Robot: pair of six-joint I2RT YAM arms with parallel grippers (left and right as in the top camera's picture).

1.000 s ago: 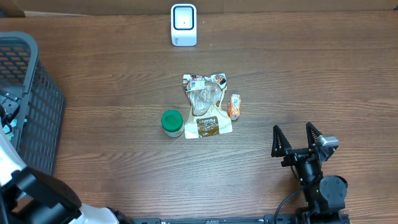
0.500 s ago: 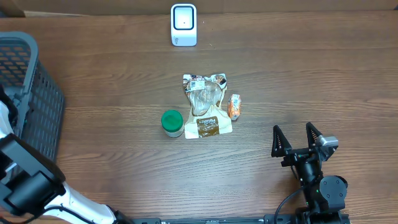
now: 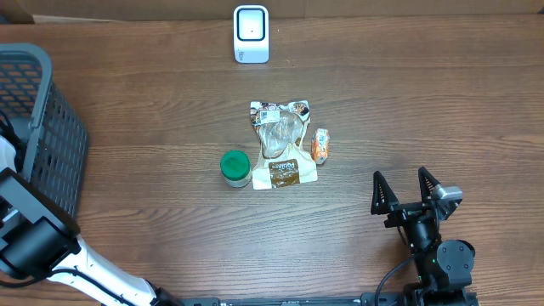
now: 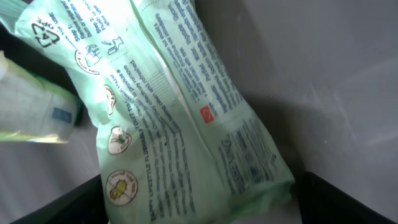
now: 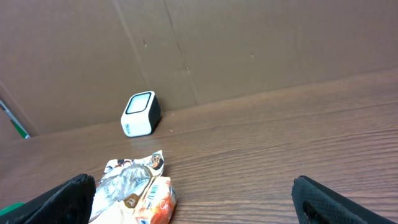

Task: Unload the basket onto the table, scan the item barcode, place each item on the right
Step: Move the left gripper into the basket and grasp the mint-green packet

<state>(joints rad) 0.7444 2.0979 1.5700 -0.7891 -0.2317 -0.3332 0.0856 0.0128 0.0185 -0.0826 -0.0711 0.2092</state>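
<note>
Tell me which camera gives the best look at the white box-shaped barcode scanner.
The overhead view: the white box-shaped barcode scanner appears whole and unobstructed, seen from above with its front window clear. The right wrist view shows it small, distant and at an angle. The left wrist view does not show it at all.

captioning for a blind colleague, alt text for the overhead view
A clear snack bag lies central between a green jar and a small orange packet. A white scanner stands at the far edge, a dark basket at left, the right gripper at front, jaws open.

Soft, even light overhead; up close, the green packet [image 4: 186, 124] looks slightly blurred.
</note>
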